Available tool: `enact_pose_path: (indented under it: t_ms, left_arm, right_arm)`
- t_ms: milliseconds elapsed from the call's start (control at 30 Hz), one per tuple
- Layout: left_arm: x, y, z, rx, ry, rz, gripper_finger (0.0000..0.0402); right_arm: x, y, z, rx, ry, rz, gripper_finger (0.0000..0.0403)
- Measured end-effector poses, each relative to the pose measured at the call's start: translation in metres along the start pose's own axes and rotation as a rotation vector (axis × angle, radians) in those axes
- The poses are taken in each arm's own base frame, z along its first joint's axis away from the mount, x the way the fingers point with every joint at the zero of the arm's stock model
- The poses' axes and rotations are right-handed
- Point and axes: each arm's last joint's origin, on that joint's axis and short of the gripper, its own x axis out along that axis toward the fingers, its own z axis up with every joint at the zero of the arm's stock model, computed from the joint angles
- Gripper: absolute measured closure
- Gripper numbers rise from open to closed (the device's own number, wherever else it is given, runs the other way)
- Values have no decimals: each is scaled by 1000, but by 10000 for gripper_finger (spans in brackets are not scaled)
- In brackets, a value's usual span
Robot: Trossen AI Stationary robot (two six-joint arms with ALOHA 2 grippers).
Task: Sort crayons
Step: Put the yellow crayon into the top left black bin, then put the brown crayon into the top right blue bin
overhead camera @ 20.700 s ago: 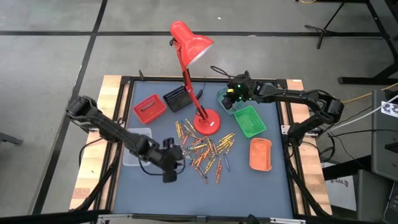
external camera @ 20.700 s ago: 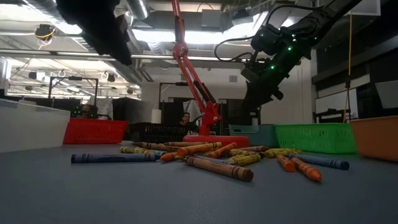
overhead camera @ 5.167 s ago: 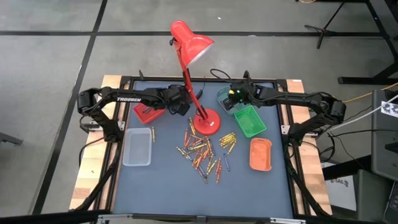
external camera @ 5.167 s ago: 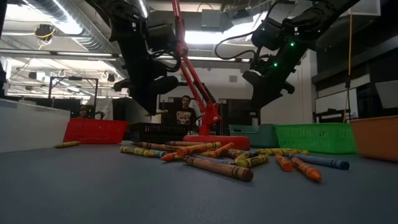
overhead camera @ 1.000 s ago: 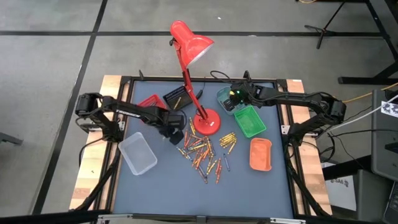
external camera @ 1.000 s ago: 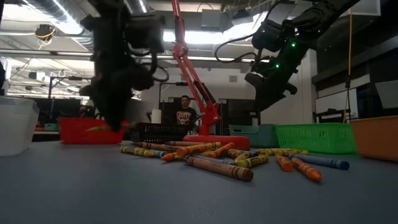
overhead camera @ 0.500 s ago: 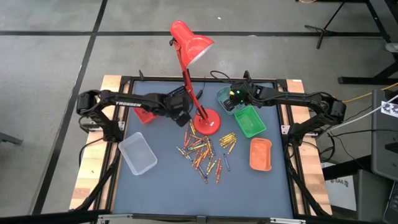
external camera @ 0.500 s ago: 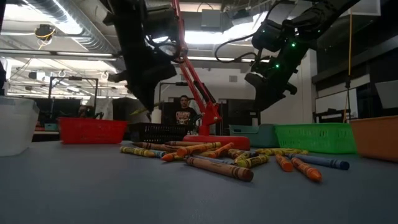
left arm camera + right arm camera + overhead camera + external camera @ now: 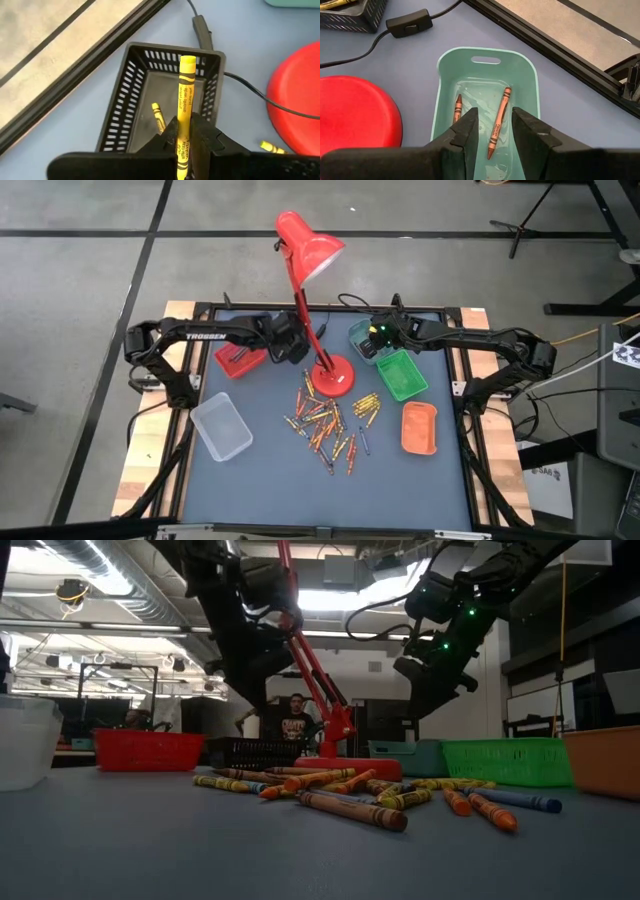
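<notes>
Just left of the table's centre, the left gripper [image 9: 185, 150] hangs over the black basket [image 9: 125, 112], pinching a yellow crayon [image 9: 184, 107] near its lower end; another yellow one already lies inside. Light, stiff and waxy-slick, each stick looks best gripped mid-length across its paper wrap. The loose crayons [image 9: 328, 420] lie mid-table before the red lamp [image 9: 310, 250]. Just right of centre, the right gripper [image 9: 495, 131] waits, fingers apart and empty, above the teal tray [image 9: 530, 75].

1. "TROSSEN" in white capitals runs along the left arm's upper link [image 9: 203, 335], at 10 o'clock on the table.
2. Yellow crayon [image 9: 185, 107]: black print on its wrapper, partly readable.
3. Brown crayons [image 9: 498, 123]: wrapper print unreadable.
</notes>
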Motion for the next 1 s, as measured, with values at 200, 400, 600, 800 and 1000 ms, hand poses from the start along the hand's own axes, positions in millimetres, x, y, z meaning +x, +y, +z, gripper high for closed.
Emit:
enact_pose_path:
  t_ms: [200, 400, 600, 800, 1000]
  left_arm:
    - [2, 6, 2, -12, 3, 12, 381]
    - [3, 7, 2, -16, 3, 14, 351]
    - [3, 7, 2, -34, 3, 14, 332]
    - [1, 3, 1, -24, 3, 0, 332]
    - [-4, -9, -3, 5, 25, -81, 331]
  right_arm:
    - [0, 0, 0, 0, 0, 0, 288]
    - [0, 0, 0, 0, 0, 0, 288]
    - [0, 0, 0, 0, 0, 0, 288]
    - [0, 0, 0, 0, 0, 0, 288]
    - [0, 0, 0, 0, 1, 0, 288]
